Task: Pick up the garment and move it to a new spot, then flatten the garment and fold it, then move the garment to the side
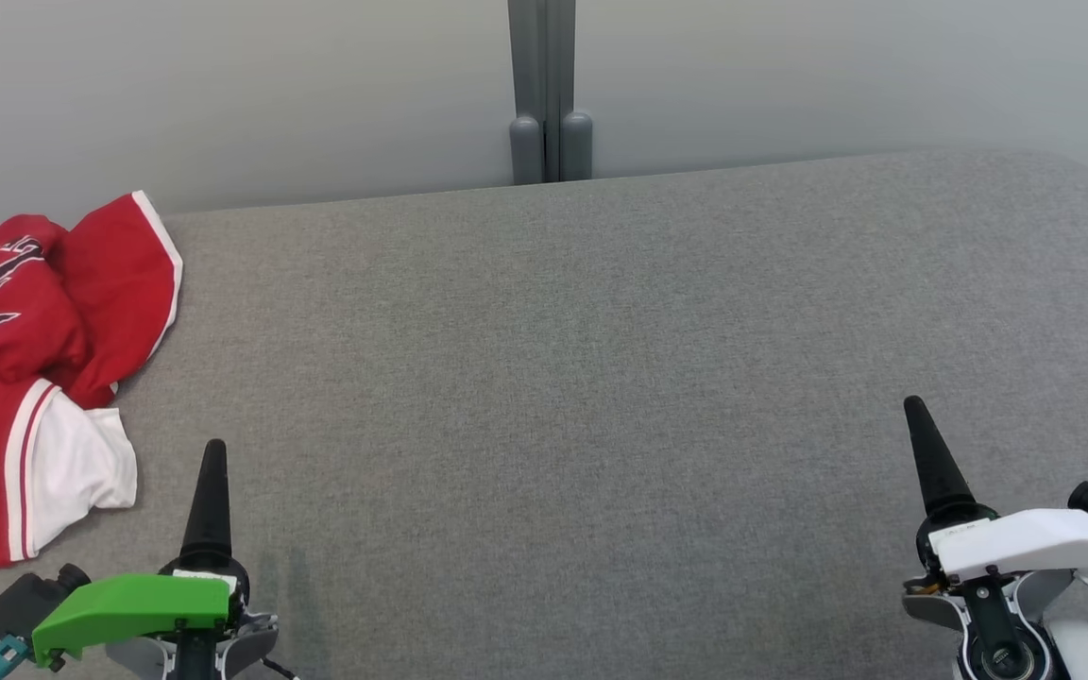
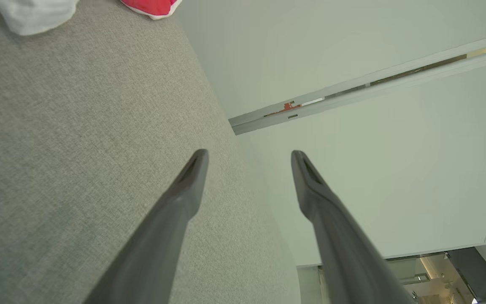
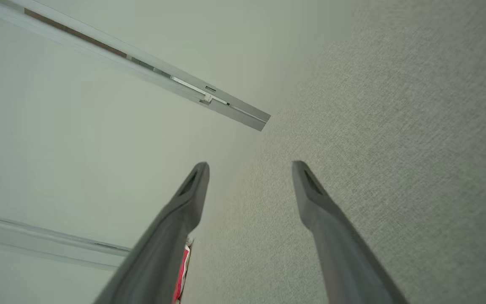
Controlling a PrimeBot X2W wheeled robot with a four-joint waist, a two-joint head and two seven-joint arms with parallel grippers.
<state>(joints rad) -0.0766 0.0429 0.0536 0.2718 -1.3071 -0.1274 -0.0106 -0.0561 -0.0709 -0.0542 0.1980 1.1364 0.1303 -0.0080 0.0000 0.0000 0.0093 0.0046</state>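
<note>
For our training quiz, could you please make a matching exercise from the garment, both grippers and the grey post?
1 garment
2 left gripper
3 right gripper
4 grey post

A open, white housing behind it
B upright beyond the grey surface
C crumpled at far left
D open, green housing behind it

Pairs: 1-C, 2-D, 3-A, 4-B

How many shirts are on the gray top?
1. A crumpled red and white jersey lies at the far left of the gray surface, cut off by the picture's edge, so anything beyond that edge is hidden.
</note>
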